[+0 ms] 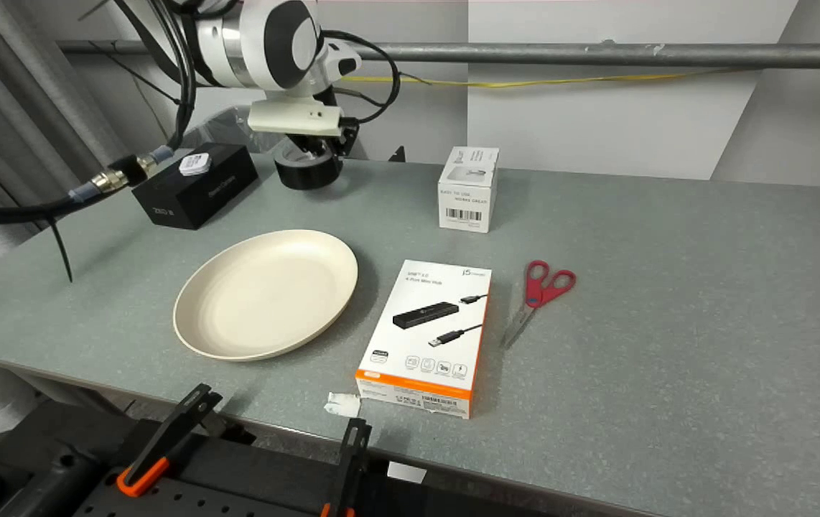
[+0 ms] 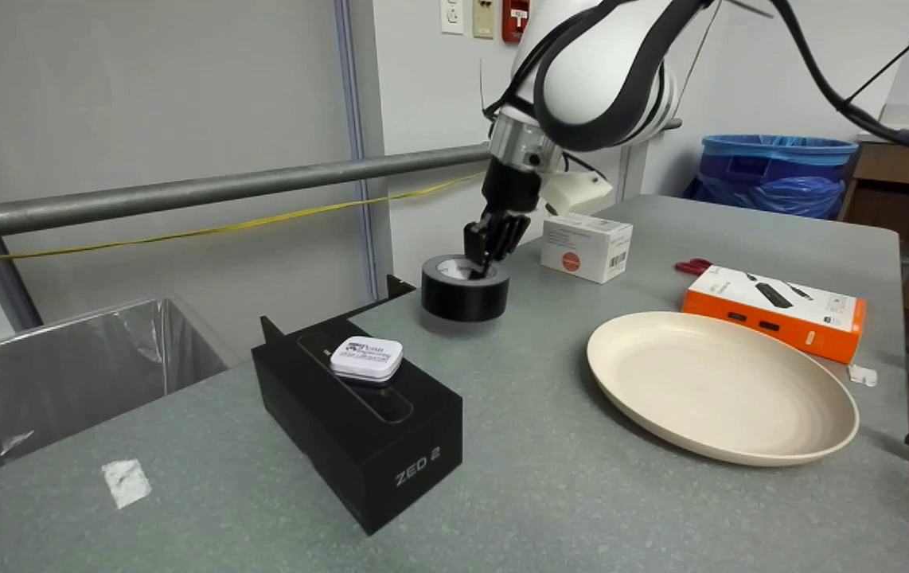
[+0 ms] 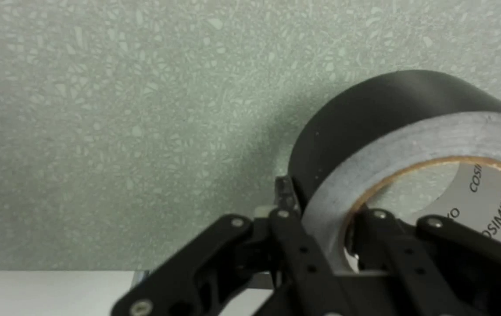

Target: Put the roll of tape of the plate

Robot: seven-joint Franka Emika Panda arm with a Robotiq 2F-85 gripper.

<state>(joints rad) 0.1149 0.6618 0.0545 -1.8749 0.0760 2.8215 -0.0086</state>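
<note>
The roll of tape (image 1: 307, 177) is a black ring with a grey top face and white core, at the back of the table. It also shows in an exterior view (image 2: 464, 304) and at the right of the wrist view (image 3: 402, 98). My gripper (image 3: 323, 206) straddles the tape's wall, one finger outside and one in the hollow centre, and looks shut on it. The roll is at or just above the table; I cannot tell which. The cream plate (image 1: 266, 294) lies bare, nearer the front edge, also in an exterior view (image 2: 717, 386). It is out of the wrist view.
A black box (image 2: 407, 446) with a small white tin (image 2: 367, 356) on it stands beside the tape. A white box (image 1: 467, 190), a white-and-orange box (image 1: 424, 330) and red scissors (image 1: 539, 291) lie on the table. A metal rail (image 1: 597, 54) runs behind.
</note>
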